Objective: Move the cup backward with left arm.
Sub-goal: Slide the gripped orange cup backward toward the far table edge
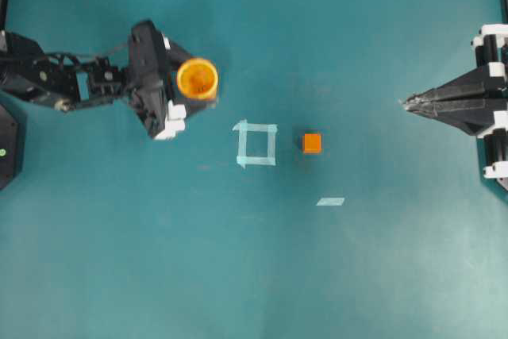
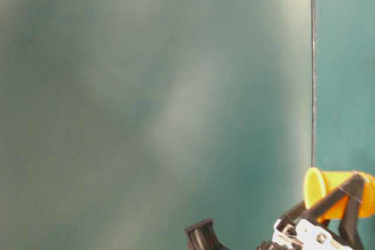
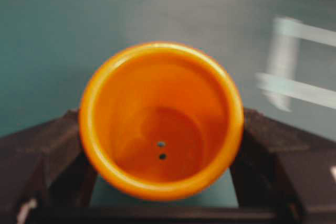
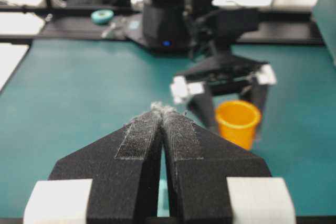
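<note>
The left end effector (image 1: 193, 89) is clamped on the cup (image 1: 197, 78): in the left wrist view one black finger (image 3: 39, 156) presses on each side of the orange wall, and the rim faces the camera, but the cup is held about upright in the grip. In the overhead view the cup is at about 10 o'clock from the tape square (image 1: 256, 144), well apart from it, and the small orange cube (image 1: 312, 143) sits just beside the square at 3 o'clock. From the right wrist view the cup appears to hang just above the teal surface (image 1: 143, 260), but I cannot tell if its bottom touches it.

The right end effector (image 1: 409, 103) rests at the 3 o'clock edge with its fingers together, holding nothing.

The step in hand seems to be the carrying of the cup toward the back of the surface, toward 12 o'clock in the overhead view. To do it well, I think the left arm should keep the same firm grip, move slowly because the smooth plastic may slip, keep the cup upright while lowering it, and open only when the base rests flat.
</note>
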You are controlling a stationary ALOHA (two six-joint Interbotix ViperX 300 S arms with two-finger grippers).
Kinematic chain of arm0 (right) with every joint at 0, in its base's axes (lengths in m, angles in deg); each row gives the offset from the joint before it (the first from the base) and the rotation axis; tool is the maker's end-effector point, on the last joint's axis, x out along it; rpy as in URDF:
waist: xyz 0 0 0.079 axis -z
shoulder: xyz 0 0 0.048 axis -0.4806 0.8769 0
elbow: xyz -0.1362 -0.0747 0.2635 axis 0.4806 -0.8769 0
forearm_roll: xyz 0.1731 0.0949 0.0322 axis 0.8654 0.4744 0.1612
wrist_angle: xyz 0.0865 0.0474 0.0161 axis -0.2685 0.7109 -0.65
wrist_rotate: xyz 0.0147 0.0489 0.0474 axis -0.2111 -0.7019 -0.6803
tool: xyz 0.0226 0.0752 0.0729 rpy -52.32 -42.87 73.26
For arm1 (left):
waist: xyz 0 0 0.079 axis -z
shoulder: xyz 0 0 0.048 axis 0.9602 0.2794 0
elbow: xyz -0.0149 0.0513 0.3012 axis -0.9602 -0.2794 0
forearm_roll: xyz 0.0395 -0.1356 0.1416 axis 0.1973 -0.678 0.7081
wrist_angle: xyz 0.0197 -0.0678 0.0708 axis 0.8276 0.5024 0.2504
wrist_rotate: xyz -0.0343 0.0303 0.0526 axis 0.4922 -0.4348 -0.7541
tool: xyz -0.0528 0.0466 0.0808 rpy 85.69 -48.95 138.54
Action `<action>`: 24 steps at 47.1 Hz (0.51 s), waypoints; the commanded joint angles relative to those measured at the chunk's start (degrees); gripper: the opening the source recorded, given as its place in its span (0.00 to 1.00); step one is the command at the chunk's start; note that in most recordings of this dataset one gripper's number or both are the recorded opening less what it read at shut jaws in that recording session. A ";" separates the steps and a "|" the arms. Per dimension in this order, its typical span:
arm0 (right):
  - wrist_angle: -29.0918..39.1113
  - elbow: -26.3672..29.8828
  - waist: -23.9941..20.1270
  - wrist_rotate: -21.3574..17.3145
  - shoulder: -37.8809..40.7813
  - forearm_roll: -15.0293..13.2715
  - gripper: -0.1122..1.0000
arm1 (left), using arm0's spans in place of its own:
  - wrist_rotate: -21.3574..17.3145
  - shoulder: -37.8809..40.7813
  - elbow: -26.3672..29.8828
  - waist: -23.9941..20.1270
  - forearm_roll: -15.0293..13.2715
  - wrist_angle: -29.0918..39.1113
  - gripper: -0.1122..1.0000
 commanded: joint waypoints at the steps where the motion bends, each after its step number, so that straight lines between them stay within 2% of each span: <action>1: -0.18 1.93 0.00 0.00 0.18 0.00 0.10 | 0.18 -0.88 2.02 -2.99 0.09 0.97 0.72; 24: -0.18 1.93 -0.09 0.00 0.35 0.09 0.10 | -0.09 1.85 10.02 -13.18 0.18 9.49 0.72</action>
